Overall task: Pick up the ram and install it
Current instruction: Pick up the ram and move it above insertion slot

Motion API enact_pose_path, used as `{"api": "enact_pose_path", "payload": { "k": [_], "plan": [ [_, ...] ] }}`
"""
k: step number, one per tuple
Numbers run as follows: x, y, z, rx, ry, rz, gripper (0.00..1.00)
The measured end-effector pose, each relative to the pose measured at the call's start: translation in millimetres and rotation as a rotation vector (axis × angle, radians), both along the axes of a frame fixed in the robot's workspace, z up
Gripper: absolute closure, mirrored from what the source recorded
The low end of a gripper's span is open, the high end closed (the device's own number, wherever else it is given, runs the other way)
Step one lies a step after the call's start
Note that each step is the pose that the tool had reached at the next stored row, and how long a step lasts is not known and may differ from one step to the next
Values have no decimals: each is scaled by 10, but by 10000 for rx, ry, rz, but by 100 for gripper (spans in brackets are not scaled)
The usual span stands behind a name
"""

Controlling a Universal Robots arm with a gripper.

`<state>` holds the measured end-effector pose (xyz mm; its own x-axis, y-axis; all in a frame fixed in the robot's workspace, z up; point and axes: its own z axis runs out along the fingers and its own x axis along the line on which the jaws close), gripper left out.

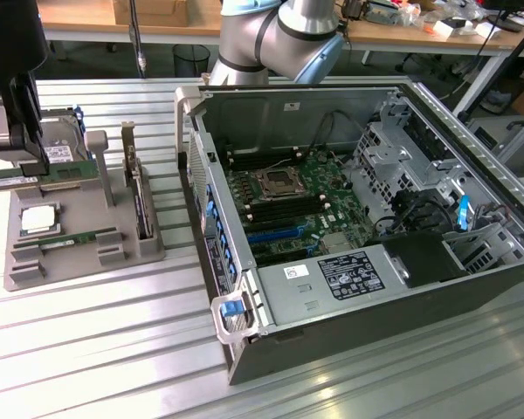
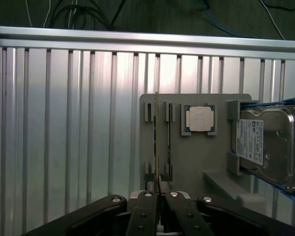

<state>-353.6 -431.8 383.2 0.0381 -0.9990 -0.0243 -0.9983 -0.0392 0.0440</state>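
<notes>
1. A black gripper (image 1: 22, 164) on a silver-grey robot arm (image 1: 279, 39) hung over the end of a grey holder tray (image 1: 87, 257) at the exterior view's left. The tray sat on a ribbed aluminium bench (image 1: 96, 349).
2. Its fingers (image 2: 147, 216) stood almost together, pinching the ram (image 2: 157, 147) between them.
3. In the exterior view the ram (image 1: 9, 182) appeared as a long, narrow green circuit-board strip with a small white label. It lay level just under the gripper and seemed raised above the tray.
4. In the wrist view the ram was seen edge-on, a thin line reaching out from the fingertips over the tray's slotted posts.
5. A second ram stick (image 1: 68, 237) stood on its edge in the tray. Near it were a square silver processor (image 1: 37, 218), a hard drive (image 1: 57, 153) and an upright expansion card (image 1: 140, 205).
6. An open computer case (image 1: 358, 288) stood just beside the tray, towards the exterior view's right, with its green motherboard (image 1: 306, 205) and processor socket (image 1: 275, 182) exposed.
</notes>
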Motion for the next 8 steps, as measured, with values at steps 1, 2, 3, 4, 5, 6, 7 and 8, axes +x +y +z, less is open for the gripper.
{"api": "enact_pose_path", "payload": {
  "k": [1, 2, 3, 4, 5, 6, 7, 8],
  "plan": [
    [0, 0, 26, 0, 0, -1, 88],
    [0, 0, 36, 0, 0, 0, 88],
    [0, 0, 44, 0, 0, 0, 88],
    [0, 0, 59, 1, 0, 0, 88],
    [0, 0, 76, 0, 0, 0, 88],
    [0, 0, 83, 0, 0, 0, 88],
    [0, 0, 90, 0, 0, 0, 88],
    [0, 0, 110, 0, 1, 0, 88]
  ]
}}
